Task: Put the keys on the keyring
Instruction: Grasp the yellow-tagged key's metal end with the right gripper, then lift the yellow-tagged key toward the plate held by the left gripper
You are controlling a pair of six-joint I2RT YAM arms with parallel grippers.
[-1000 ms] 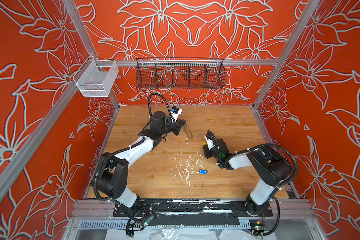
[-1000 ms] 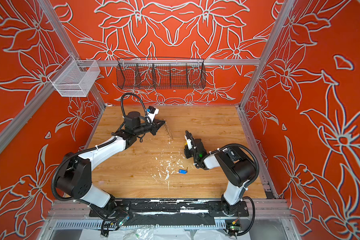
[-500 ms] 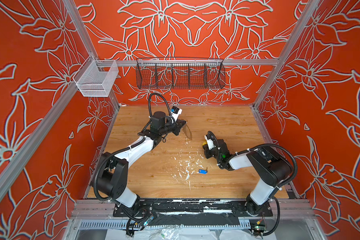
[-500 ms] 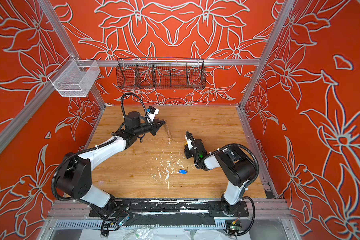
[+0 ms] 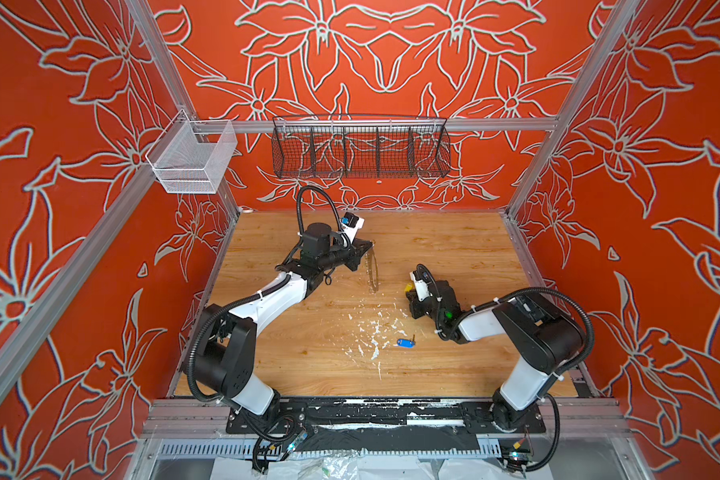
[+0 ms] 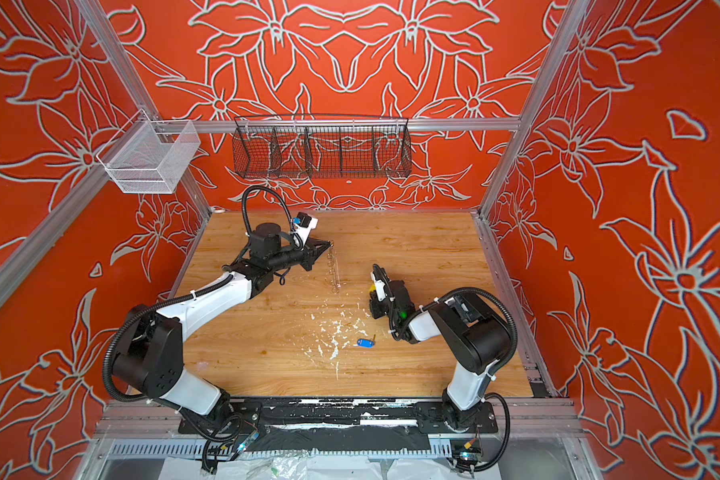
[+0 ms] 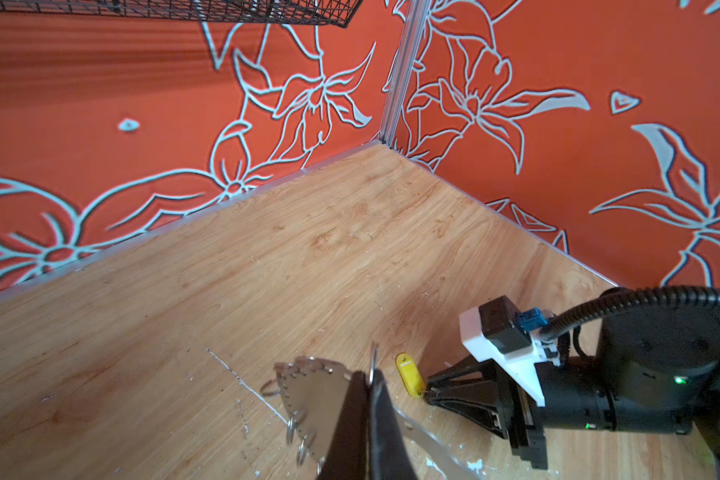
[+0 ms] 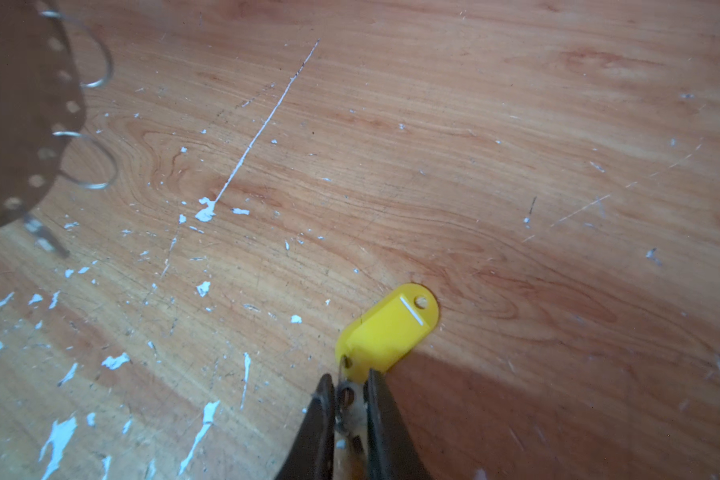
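**woodguy:** that table [image 5: 454,249] is light wood grain and pretty beat up tbh. White flecks [image 5: 371,332] are scattered over the middle and toward the front, plus there's one long thin white scratch [image 8: 262,124].

**mesh_fan:** yeah, and the walls [image 5: 59,104] are orange with big pale flower outlines all round. A black wire basket [image 5: 360,151] with dividers hangs off the silver rail [image 5: 495,124] on the back wall, and a white mesh basket [image 5: 192,160] hangs at the left corner. Some crumpled clear plastic [image 5: 329,469] lies below the front edge.
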